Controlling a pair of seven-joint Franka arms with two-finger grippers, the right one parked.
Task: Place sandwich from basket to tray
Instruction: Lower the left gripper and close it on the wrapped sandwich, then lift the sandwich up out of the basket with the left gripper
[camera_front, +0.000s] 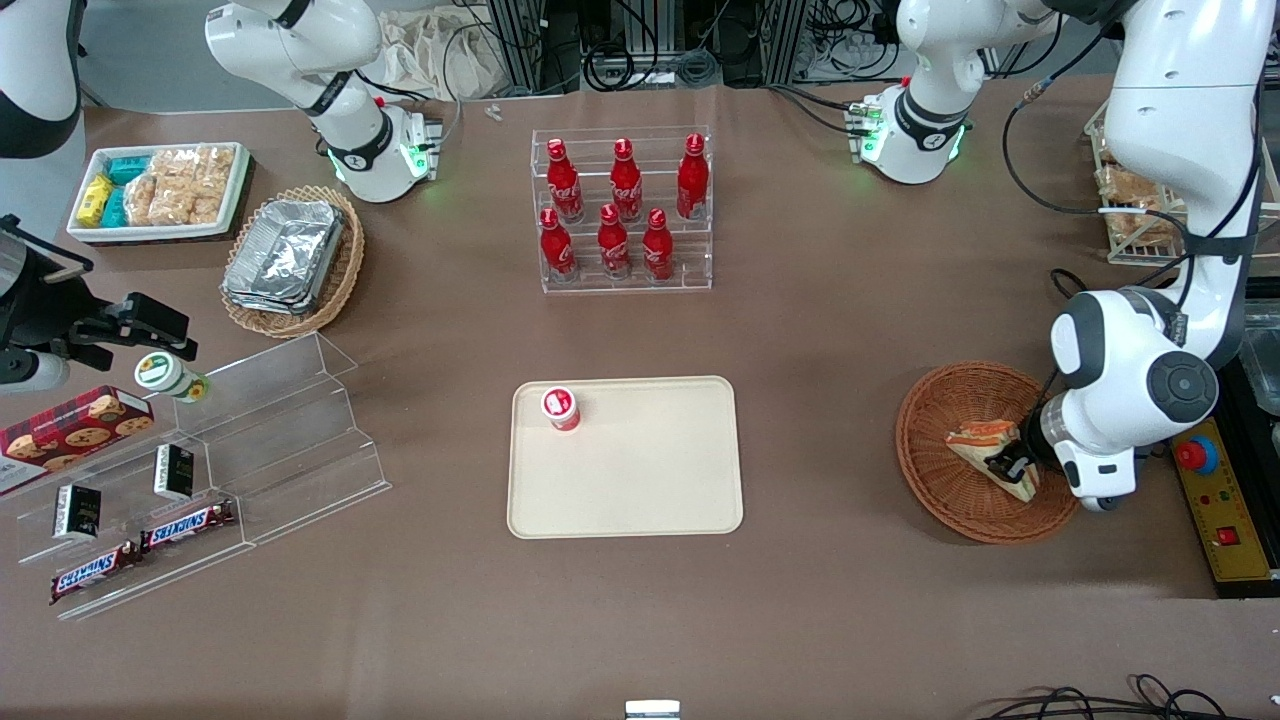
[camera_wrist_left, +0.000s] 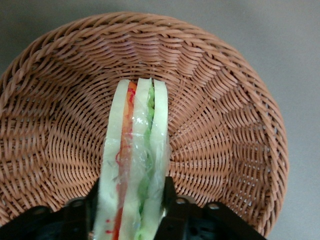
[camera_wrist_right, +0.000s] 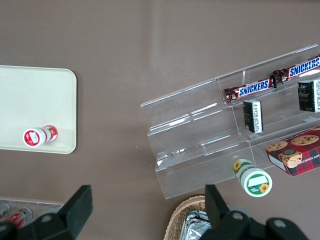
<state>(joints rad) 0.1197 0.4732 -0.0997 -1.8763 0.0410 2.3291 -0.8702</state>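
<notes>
The black two-finger gripper (camera_wrist_left: 132, 212) pinches the soft, light, clear-wrapped triangular sandwich (camera_wrist_left: 134, 170) across its bread faces, inside the round reddish-brown wicker basket (camera_wrist_left: 220, 100); squeeze gently, since the film looks slippery.

My gripper (camera_front: 1012, 466) hangs over the brown table (camera_front: 820, 330), which bears tray (camera_front: 640, 500), basket (camera_front: 930, 470), bottle rack (camera_front: 625, 280) and clear shelf (camera_front: 290, 440).

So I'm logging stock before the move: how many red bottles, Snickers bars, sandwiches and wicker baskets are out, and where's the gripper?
Red bottles: 6
Snickers bars: 2
Sandwich: 1, in the reddish-brown basket, gripper shut on it
Wicker baskets: 2, counting the tan basket
Total: 11
</notes>
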